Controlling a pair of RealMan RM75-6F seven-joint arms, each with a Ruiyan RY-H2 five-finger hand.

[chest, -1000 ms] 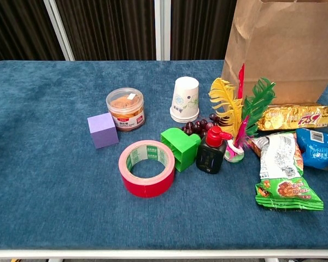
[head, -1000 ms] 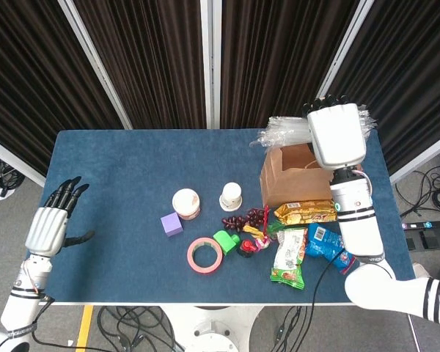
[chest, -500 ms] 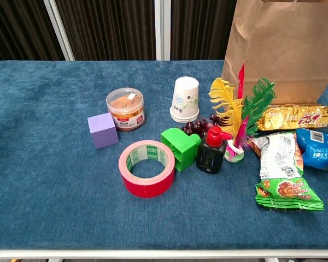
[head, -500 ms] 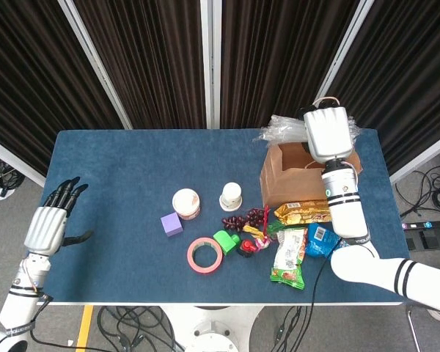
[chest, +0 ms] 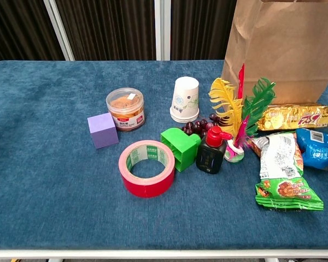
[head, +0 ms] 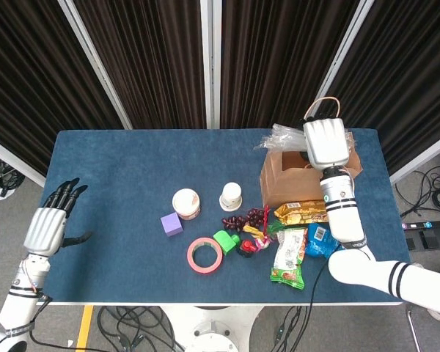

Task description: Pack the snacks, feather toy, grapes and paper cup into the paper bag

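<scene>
Head view | right hand (head: 327,143) over paper bag (head: 290,180) rim, grip unclear | left hand (head: 50,224) empty, spread

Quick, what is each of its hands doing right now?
Left hand: open, holding nothing.
Right hand: over the paper bag; its fingers are hidden, so cannot tell.

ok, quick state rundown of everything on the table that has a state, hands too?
paper bag: upright, top open
right hand: over the bag's mouth, grip hidden
left hand: at the table's edge, fingers apart, holds nothing
paper cup: upside down on the table
feather toy: upright, outside the bag
grapes: on the table, unpacked
snack packets: lying flat, unpacked
plastic jar: lid on
tape roll: lying flat
black bottle: upright, red cap on
</scene>
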